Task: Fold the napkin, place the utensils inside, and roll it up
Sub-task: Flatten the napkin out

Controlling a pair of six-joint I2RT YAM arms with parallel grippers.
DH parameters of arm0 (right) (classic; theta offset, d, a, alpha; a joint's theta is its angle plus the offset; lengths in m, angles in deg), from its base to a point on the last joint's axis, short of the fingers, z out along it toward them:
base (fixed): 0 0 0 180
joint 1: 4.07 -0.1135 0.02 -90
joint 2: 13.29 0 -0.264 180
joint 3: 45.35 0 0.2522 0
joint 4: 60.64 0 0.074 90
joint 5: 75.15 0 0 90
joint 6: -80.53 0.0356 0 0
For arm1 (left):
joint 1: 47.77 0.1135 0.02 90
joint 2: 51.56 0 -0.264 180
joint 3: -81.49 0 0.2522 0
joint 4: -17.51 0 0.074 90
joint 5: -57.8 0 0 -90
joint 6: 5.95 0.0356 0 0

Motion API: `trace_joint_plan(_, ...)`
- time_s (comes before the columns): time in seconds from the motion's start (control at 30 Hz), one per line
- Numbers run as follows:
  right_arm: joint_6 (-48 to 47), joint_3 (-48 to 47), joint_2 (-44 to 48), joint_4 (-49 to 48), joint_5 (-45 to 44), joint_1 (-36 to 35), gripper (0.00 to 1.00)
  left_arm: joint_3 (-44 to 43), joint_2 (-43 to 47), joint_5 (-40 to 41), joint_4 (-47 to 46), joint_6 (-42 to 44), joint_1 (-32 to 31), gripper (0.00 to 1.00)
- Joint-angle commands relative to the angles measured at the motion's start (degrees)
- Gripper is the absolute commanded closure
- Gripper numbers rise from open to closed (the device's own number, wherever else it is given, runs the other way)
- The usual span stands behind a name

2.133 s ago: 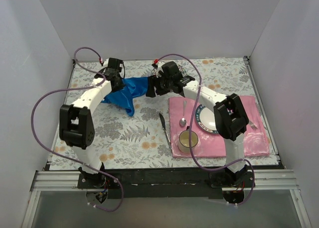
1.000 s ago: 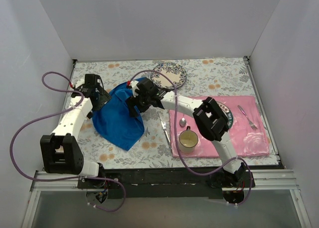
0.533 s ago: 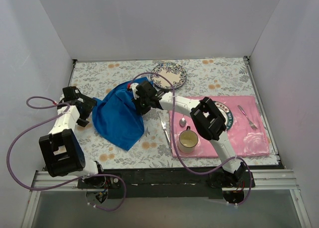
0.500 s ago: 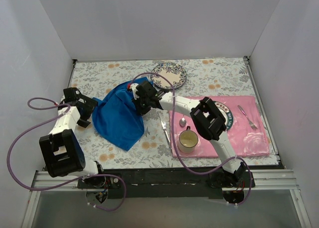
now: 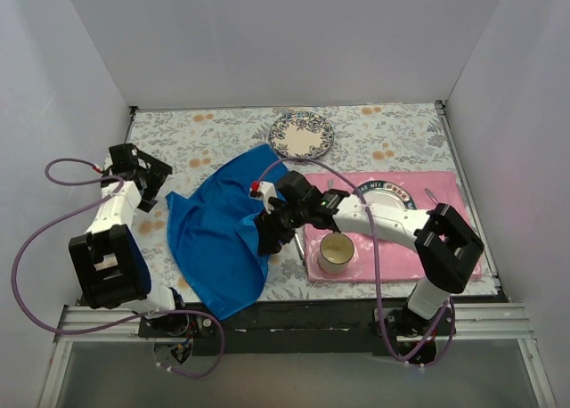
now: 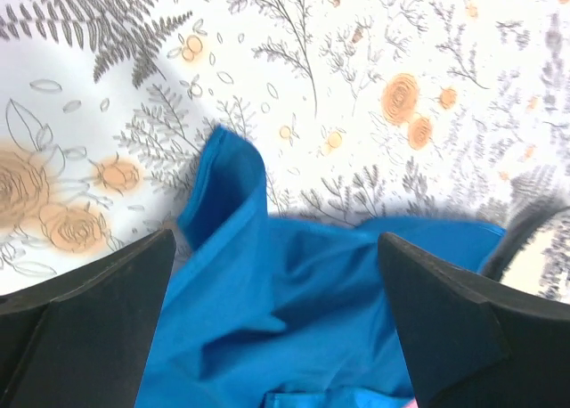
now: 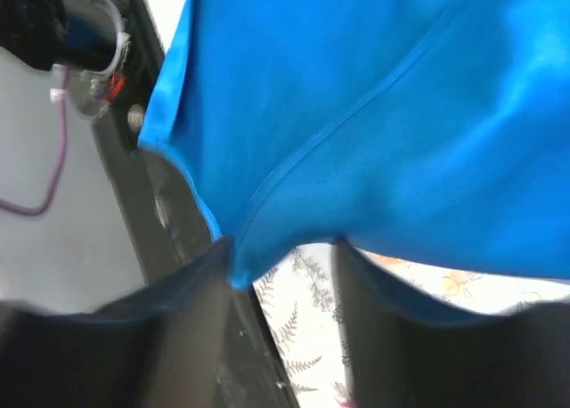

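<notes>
The blue napkin (image 5: 216, 239) lies spread on the floral table, its near corner reaching the front edge. My right gripper (image 5: 270, 234) hangs low at the napkin's right edge. In the right wrist view its fingers (image 7: 283, 248) stand apart with bare table between them, and the napkin's hem (image 7: 267, 194) rests against the tips. My left gripper (image 5: 142, 169) is open at the far left, just off the cloth. Its wide-spread fingers (image 6: 276, 239) frame the napkin's raised corner (image 6: 233, 172). Only a fork's end (image 5: 428, 194) and part of the knife show; the spoon is hidden under the right arm.
A pink placemat (image 5: 392, 258) on the right carries a cream cup (image 5: 336, 250) and a patterned plate (image 5: 385, 197). A second floral plate (image 5: 301, 134) sits at the back. The right arm stretches across the placemat. White walls enclose the table.
The right gripper has moved toward the near edge, drawing the napkin with it. The cloth now lies flatter and reaches further forward. The left gripper has shifted slightly toward the front left.
</notes>
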Motion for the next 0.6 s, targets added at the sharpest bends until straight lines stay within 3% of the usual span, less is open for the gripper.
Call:
trace_joint_plan(0.0,-2.7,-10.2,-3.4,4.2,-7.8,5.4,0.32,-5.3,-5.8,4.1,1.1,5.4,-0.7,0.02)
trace_joint_plan(0.1,-2.8,-19.4,-9.2,7.8,-14.1,11.1,0.27,-10.0,-10.5,4.9,5.0,8.3,-1.4,0.02)
trace_joint_plan(0.2,-2.8,-26.6,-15.5,7.1,-12.0,15.8,0.26,-10.9,-14.0,5.3,6.8,9.3,-2.2,0.02)
trace_joint_plan(0.4,-3.6,-40.5,-28.7,10.2,-13.4,17.5,0.28,-7.0,-14.4,-2.0,2.9,6.8,-3.7,0.05)
trace_joint_plan(0.53,-1.5,-48.2,-34.6,12.0,-13.3,17.9,0.32,-8.5,-17.1,-6.1,2.1,5.6,-3.7,0.26)
trace_joint_plan(0.57,-1.3,-48.9,-35.1,10.9,-12.8,18.0,0.33,-9.0,-17.9,-5.9,2.1,5.6,-3.6,0.41)
